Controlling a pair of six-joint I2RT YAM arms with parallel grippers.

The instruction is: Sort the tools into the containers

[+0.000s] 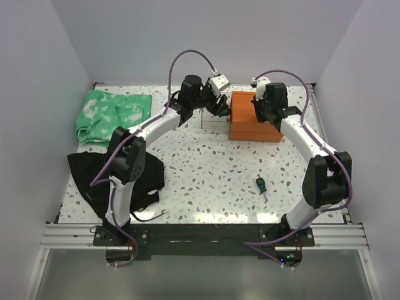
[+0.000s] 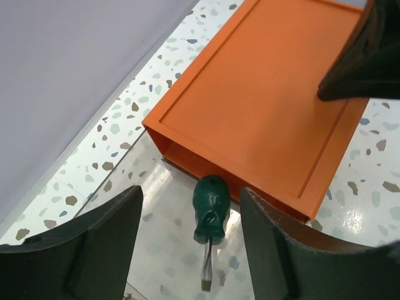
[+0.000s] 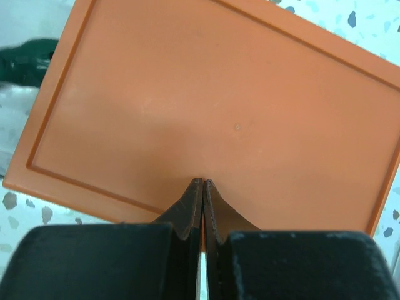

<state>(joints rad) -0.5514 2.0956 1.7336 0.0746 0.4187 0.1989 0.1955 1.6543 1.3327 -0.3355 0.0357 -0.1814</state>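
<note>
The orange chest [image 1: 253, 119] stands at the back of the table, with a clear drawer [image 1: 211, 120] pulled out on its left side. My left gripper [image 2: 190, 200] hangs open over that drawer. A stubby green-handled screwdriver [image 2: 209, 215] sits in the drawer between the fingers and touches neither of them; its handle points at the chest [image 2: 262, 106]. My right gripper [image 3: 203, 182] is shut, its tips pressed on the chest's flat top [image 3: 219, 94]. A second green-handled screwdriver [image 1: 260, 184] lies on the table in front of the right arm.
A green cloth [image 1: 112, 115] lies at the back left and a black cloth [image 1: 106, 178] at the front left beside the left arm's base. White walls close in the table on the left, back and right.
</note>
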